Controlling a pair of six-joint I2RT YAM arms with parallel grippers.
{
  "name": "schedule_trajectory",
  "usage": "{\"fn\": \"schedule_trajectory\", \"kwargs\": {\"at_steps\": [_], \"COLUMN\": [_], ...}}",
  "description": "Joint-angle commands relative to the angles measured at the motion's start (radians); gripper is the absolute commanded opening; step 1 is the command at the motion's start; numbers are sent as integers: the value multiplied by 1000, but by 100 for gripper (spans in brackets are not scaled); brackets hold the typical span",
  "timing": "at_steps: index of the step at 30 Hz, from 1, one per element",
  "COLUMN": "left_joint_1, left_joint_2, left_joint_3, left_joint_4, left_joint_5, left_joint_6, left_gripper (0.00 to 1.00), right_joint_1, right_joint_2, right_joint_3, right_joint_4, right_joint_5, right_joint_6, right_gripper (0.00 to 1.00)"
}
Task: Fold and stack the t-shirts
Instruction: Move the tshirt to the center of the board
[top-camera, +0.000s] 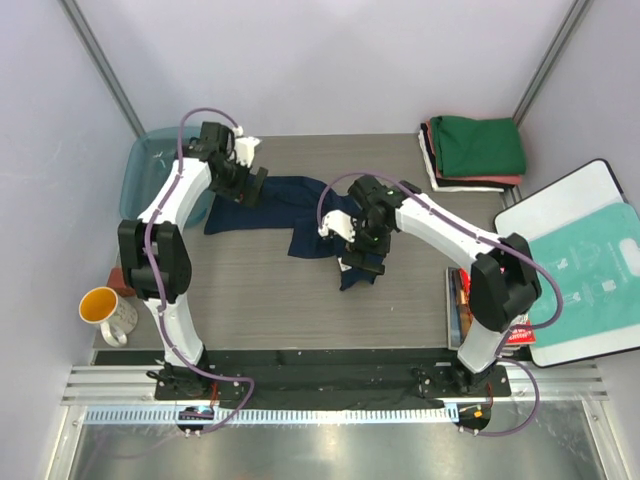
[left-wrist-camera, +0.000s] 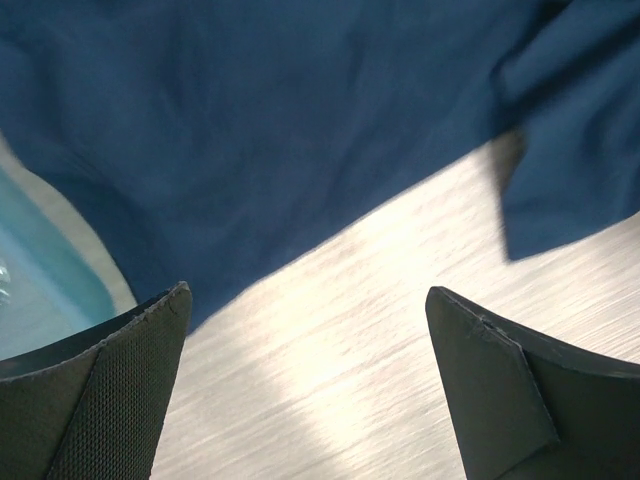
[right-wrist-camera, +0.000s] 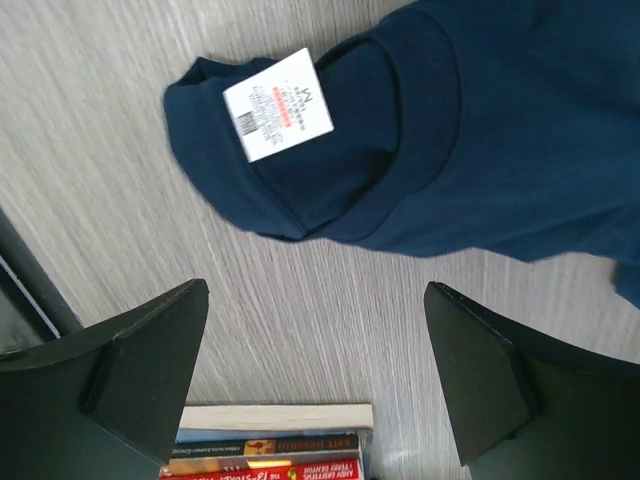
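Observation:
A dark navy t-shirt (top-camera: 290, 215) lies crumpled across the middle of the table. My left gripper (top-camera: 248, 185) is open at the shirt's left end; in the left wrist view the navy cloth (left-wrist-camera: 300, 120) lies just beyond the fingers (left-wrist-camera: 120, 390). My right gripper (top-camera: 362, 262) is open and empty over the shirt's near right corner; the right wrist view shows the collar (right-wrist-camera: 400, 150) with its white tag (right-wrist-camera: 278, 103). Folded shirts sit stacked at the back right, green (top-camera: 478, 145) on top, salmon-red and white below.
A teal bin (top-camera: 150, 165) stands at the back left, also at the edge of the left wrist view (left-wrist-camera: 40, 280). A yellow mug (top-camera: 105, 313) is at the near left. Books (top-camera: 462, 305) (right-wrist-camera: 270, 450) lie near the right arm. A teal-printed plastic bag (top-camera: 590, 265) lies on a white board at right.

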Motion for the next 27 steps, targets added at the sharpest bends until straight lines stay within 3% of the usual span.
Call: {"fn": "schedule_trajectory", "kwargs": {"at_steps": [1,4,8,9,14,16,21,27], "left_joint_1": [-1,1,1,-1,1,1,1,-1], "left_joint_2": [5,5,-9,-13,-36,-41,-53,-47], "left_joint_3": [-52,-55,-62,-65,-91,-108,-150,-147], "left_joint_4": [32,29,35,38,52,58,81,81], "left_joint_5": [-36,-35,-48,-57,-74,-82,-94,-94], "left_joint_6": [61,62,76,79,108,119,137,145], "left_gripper": [100,100,100,100,100,100,100,100], "right_joint_1": [-9,-9,-26,-35,-101,-123,-176,-233], "right_joint_2": [61,96,145,153,181,187,167,133], "right_joint_3": [2,-37,-74,-77,-54,-33,-98,-218], "right_joint_4": [33,99,180,191,257,263,407,741], "right_joint_5": [39,85,152,159,246,264,402,577], "right_joint_6": [-25,-22,-37,-40,-55,-72,-134,-299], "right_gripper": [92,82,36,29,6,1,1,1]}}
